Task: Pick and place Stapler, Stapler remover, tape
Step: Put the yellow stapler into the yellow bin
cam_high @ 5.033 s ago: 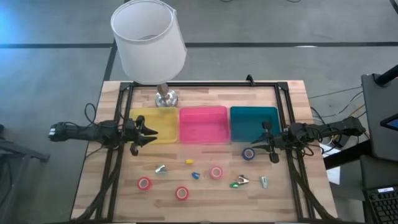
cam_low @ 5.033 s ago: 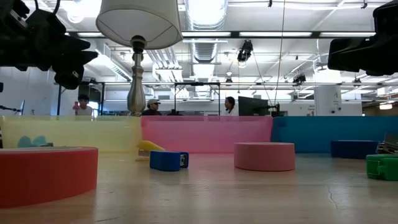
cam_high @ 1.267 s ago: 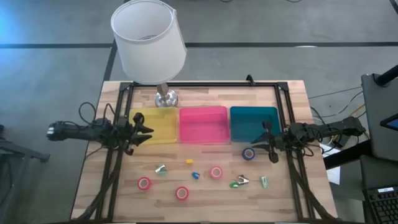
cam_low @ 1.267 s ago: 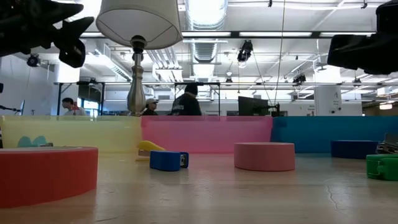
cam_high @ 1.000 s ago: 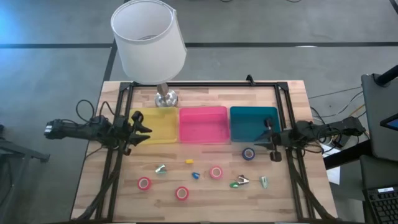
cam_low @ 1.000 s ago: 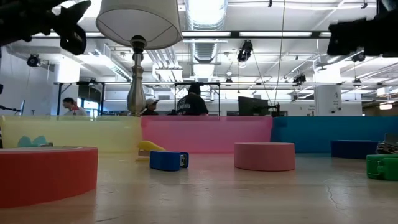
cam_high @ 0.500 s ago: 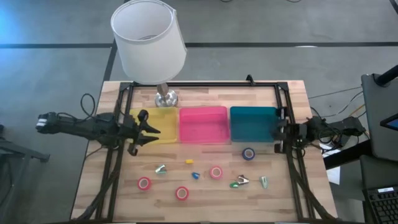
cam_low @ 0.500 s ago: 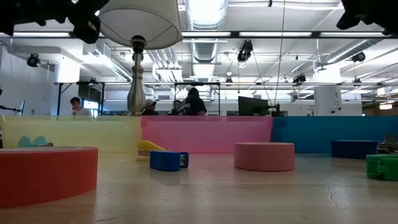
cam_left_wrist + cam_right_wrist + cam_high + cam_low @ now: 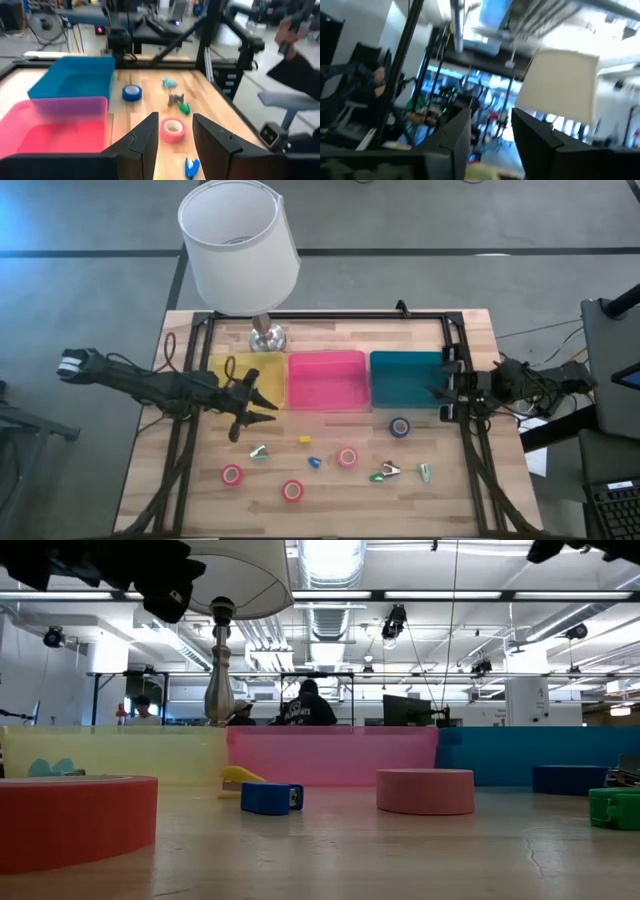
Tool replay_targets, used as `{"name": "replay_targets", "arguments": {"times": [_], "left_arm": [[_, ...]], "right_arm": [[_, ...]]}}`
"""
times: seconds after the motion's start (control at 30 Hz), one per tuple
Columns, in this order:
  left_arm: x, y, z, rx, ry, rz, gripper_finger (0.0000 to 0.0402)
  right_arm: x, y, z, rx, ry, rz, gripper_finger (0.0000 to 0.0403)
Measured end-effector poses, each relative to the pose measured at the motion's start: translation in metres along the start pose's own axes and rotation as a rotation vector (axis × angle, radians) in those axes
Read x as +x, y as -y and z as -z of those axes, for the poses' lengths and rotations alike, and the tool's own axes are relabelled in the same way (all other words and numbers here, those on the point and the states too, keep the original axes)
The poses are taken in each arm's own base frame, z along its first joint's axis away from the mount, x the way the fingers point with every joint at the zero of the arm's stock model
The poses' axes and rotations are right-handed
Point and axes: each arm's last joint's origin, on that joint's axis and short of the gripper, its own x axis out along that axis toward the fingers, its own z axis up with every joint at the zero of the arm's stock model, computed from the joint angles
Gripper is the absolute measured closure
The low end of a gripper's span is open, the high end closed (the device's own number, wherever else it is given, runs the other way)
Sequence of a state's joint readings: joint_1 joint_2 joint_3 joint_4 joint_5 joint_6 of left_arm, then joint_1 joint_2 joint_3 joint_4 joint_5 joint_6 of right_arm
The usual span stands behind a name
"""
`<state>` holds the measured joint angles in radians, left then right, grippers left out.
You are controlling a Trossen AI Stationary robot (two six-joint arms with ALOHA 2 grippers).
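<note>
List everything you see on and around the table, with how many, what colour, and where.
Trays: three, yellow, pink, teal, in a row at the table's back.
Tape rolls: three red, one blue, on the wood in front of the trays.
Small stationery pieces: several, yellow, blue, green and silvery, among the rolls.
Lamp: one, white shade, back left.
Left gripper: open, by the yellow tray's front.
Right gripper: open, at the teal tray's right edge.

Yellow bin (image 9: 262,376), pink bin (image 9: 326,380), teal bin (image 9: 405,374); three red tape rolls (image 9: 232,475), one blue roll (image 9: 400,426); white lampshade (image 9: 238,245).
</note>
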<state>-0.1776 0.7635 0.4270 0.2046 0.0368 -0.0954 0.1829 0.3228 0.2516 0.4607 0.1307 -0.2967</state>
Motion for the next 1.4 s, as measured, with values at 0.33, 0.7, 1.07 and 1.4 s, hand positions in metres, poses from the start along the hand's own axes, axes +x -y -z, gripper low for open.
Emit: {"name": "replay_targets", "arguments": {"times": [0.33, 0.7, 1.07, 1.4], "left_arm": [[0.032, 0.019, -0.005, 0.026, -0.092, 0.075, 0.0277], [0.066, 0.026, 0.017, 0.051, -0.241, 0.038, 0.0237], [0.099, 0.027, 0.059, 0.035, -0.427, -0.071, 0.0203], [0.127, 0.027, 0.077, -0.057, -0.496, -0.170, 0.0204]], "right_arm": [[0.038, -0.011, 0.020, 0.058, -0.267, -0.067, 0.0222], [0.059, -0.022, 0.045, 0.072, -0.425, -0.098, 0.0225], [0.065, -0.022, 0.043, 0.037, -0.420, -0.104, 0.0225], [0.064, -0.022, 0.043, 0.036, -0.422, -0.105, 0.0229]]}}
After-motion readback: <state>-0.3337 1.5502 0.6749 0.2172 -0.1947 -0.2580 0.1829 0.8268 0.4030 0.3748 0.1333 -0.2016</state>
